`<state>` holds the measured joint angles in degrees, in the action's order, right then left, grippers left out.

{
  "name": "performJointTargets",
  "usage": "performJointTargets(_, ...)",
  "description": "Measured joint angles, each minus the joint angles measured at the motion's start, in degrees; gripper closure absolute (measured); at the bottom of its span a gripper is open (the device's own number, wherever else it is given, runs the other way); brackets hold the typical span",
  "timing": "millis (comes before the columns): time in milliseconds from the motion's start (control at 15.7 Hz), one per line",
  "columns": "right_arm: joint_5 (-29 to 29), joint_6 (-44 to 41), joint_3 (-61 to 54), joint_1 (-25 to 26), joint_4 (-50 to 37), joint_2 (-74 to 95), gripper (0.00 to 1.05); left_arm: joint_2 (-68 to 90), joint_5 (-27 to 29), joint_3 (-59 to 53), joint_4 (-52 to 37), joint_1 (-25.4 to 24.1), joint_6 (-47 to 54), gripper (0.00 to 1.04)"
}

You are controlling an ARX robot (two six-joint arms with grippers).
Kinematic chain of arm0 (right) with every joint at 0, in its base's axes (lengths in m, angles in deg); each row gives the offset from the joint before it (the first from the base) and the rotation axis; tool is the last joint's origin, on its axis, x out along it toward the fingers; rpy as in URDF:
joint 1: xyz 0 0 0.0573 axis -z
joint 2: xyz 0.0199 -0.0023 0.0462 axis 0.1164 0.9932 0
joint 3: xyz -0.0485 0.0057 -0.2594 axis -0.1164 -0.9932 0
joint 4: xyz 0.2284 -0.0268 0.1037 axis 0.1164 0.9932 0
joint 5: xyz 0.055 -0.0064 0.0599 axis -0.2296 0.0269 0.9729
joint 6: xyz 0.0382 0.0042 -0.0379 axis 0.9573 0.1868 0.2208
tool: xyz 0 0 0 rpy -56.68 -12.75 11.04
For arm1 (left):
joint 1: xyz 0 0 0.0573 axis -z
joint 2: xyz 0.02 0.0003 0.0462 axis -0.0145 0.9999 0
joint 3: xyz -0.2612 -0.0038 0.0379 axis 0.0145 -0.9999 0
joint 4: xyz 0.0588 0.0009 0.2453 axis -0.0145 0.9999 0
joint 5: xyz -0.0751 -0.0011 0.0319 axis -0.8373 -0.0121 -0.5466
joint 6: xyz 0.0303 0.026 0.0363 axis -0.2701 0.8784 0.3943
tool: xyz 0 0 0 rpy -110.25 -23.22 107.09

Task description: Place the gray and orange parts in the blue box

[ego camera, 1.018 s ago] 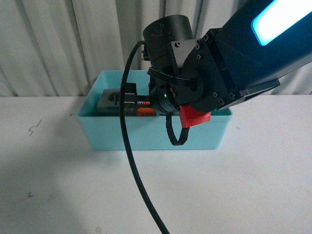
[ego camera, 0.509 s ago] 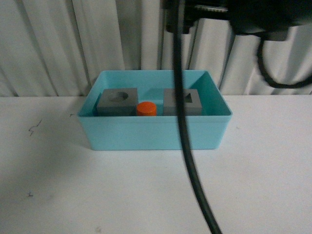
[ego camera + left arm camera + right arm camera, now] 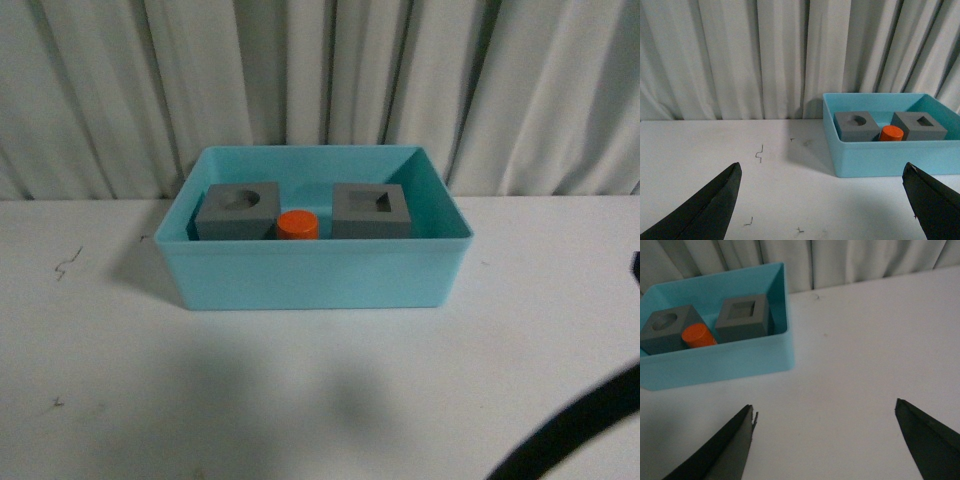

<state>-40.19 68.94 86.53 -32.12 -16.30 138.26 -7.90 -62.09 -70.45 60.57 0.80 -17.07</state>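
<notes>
The light-blue box (image 3: 315, 275) stands on the white table near the curtain. Inside it sit a gray cube with a round recess (image 3: 237, 212), a gray cube with a square recess (image 3: 371, 211) and, between them, an orange cylinder (image 3: 298, 226). The same parts show in the left wrist view: round-recess cube (image 3: 856, 125), orange cylinder (image 3: 890, 133), square-recess cube (image 3: 918, 125), box (image 3: 890, 157). My left gripper (image 3: 822, 172) is open over bare table, short of the box. My right gripper (image 3: 825, 412) is open and empty, back from the box (image 3: 720, 365).
A pleated white curtain (image 3: 320, 80) closes off the back of the table. A black cable (image 3: 570, 430) crosses the front view's lower right corner. Small dark marks (image 3: 759, 152) dot the white tabletop to the box's left.
The right arm, which hung over the box a second ago, has risen and withdrawn out of the front view. The orange cylinder now rests in the box between the cubes.
</notes>
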Motion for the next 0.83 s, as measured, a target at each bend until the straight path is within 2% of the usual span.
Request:
performJointTargets(64,0.76,-6.86,-7.56,2.54,-13.33,-2.25,0.31,0.0,0.35,0.0,0.0,0.0,0.0,0.07)
performJointTargets(127,2.43,-11.23,-11.76,5.44,-21.46,-5.99,0.45,0.0,0.35,0.0,-0.02,0.0,0.0,0.07)
performJointTargets(191,4.28,-13.2,-11.87,7.5,-23.85,-9.57,0.55,0.0,0.2,0.0,0.0,0.0,0.0,0.07)
performJointTargets(446,9.68,-15.23,-14.19,12.44,-17.68,-17.29,0.87,0.0,0.22,0.0,0.0,0.0,0.0,0.07)
performJointTargets(573,11.65,-15.65,-16.46,14.45,-20.13,-18.6,1.03,0.0,0.2,0.0,0.0,0.0,0.0,0.07)
performJointTargets(828,15.15,-15.93,-17.03,17.84,-12.72,-26.43,1.03,0.0,0.22,0.0,-0.02,0.0,0.0,0.07)
